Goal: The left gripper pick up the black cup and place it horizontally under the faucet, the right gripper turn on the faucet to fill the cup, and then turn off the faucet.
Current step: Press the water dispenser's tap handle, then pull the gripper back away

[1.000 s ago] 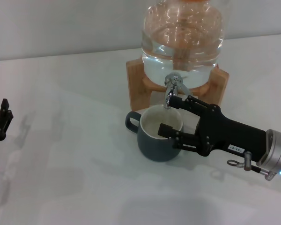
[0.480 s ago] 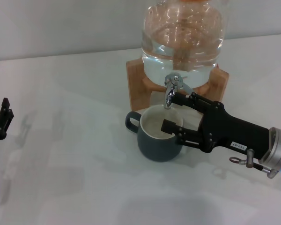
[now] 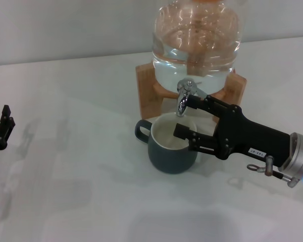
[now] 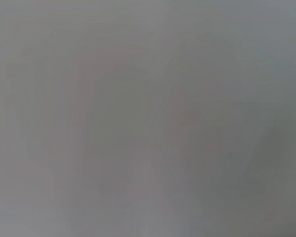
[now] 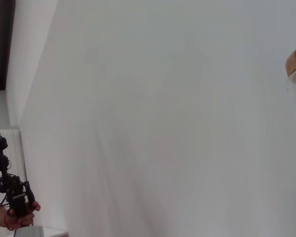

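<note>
On the white table [image 3: 65, 191], a water jug [image 3: 197, 40] on its wooden stand [image 3: 144, 93] towers over the cup [image 3: 171, 148], which sits upright under the faucet [image 3: 184, 98]. Right gripper [image 3: 184, 117], fingers spread, has one tip at the faucet lever and one over the cup's rim; a slip could nudge the cup off the stream. Left gripper [image 3: 2, 128] idles released at the table's far left.
</note>
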Robot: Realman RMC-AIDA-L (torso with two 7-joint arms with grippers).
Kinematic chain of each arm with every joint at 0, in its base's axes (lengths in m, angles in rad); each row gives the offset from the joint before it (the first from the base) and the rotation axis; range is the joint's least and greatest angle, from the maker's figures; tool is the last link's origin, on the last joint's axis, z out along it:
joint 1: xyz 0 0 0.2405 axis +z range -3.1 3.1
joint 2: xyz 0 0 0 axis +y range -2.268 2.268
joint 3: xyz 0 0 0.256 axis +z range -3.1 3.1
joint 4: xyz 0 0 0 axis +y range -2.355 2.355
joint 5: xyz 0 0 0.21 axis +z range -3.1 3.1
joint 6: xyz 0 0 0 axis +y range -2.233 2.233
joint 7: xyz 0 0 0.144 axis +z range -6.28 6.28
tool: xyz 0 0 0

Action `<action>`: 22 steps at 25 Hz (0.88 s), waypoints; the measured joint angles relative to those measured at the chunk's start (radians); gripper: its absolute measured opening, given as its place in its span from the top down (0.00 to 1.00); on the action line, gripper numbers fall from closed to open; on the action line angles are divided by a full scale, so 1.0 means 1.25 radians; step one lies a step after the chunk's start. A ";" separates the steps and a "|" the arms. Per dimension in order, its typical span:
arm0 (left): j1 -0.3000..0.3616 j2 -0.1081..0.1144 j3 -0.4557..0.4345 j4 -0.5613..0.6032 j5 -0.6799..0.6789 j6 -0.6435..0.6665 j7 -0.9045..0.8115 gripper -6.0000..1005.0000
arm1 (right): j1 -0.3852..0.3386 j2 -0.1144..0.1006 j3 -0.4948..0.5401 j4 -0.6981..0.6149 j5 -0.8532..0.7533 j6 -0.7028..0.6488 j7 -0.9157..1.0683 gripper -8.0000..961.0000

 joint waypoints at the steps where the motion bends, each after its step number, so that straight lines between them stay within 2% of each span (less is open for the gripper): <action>1: 0.000 0.000 0.000 0.000 0.000 0.000 0.000 0.23 | 0.001 0.000 0.001 0.000 0.000 0.001 0.000 0.11; 22: -0.001 0.001 0.000 -0.001 0.000 0.000 0.000 0.23 | 0.010 -0.003 0.021 -0.001 -0.005 0.016 -0.001 0.11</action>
